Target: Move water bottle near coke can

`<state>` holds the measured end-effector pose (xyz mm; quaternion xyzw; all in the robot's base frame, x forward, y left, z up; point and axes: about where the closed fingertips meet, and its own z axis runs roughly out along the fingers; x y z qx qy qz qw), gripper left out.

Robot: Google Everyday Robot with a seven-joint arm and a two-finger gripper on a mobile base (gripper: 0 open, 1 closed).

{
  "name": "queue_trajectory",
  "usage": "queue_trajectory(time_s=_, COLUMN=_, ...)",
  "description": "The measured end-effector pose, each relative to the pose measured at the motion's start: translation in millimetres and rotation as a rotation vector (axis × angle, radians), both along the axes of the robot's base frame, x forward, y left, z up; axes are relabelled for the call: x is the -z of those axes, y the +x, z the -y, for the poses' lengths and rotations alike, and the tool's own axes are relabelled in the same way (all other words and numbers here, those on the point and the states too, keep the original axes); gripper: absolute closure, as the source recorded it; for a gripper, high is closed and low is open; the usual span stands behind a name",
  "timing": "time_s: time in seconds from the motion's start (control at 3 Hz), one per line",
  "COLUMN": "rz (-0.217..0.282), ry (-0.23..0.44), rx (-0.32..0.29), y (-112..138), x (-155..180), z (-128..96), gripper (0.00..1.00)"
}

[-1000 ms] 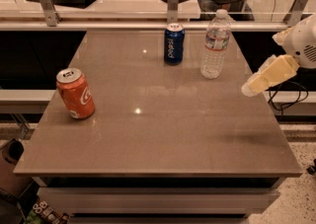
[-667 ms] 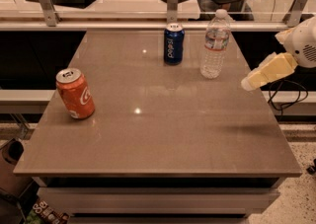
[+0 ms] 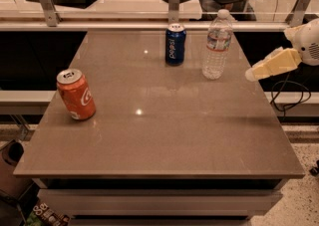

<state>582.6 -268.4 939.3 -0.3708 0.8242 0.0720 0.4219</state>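
Office-type room, desks and chairs blurred in the back behind a low rail with metal posts (image 3: 174, 1). In front, a brown table (image 3: 164, 140) with a glossy top and light spots reflecting on it. Speckled floor to the right, a black cable (image 3: 286, 95) looping down by the table's right side.

Water bottle (image 3: 217, 46): upright at the far right part of the table, white cap on, label band round its upper half. Nothing touches it.

Coke can (image 3: 76, 94): standing at the left side, close to the left edge, silver top visible. Well apart from the bottle, most of the tabletop lies between them.

Pepsi can (image 3: 175, 45): dark blue, upright at the far middle, left of the bottle, near it with a clear gap between.

Gripper (image 3: 256, 72): yellowish, coming in from the right edge of view off a white arm (image 3: 306, 43), angled down and to the left. It hangs over the table's right edge, to the right of the bottle and about level with its lower half, near but not touching. Holds nothing. Spread or pressed together: cannot tell from here.
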Motion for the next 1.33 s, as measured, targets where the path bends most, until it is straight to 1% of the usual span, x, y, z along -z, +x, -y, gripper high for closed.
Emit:
queue_trajectory(time_s=0.33, rz=0.049, ry=0.053, rx=0.009, y=13, x=-6, z=-2, gripper=0.0)
queue_trajectory(time_s=0.67, rz=0.098, ry=0.117, rx=-0.012, y=27, x=-13, z=-18, gripper=0.0)
queue_trajectory(time_s=1.0, rz=0.126, ry=0.197, rx=-0.054, y=46, x=-15, z=-50, gripper=0.0)
queue_trajectory(time_s=1.33, rz=0.139, ry=0.283, rx=-0.083, y=62, x=-10, z=-79, gripper=0.0)
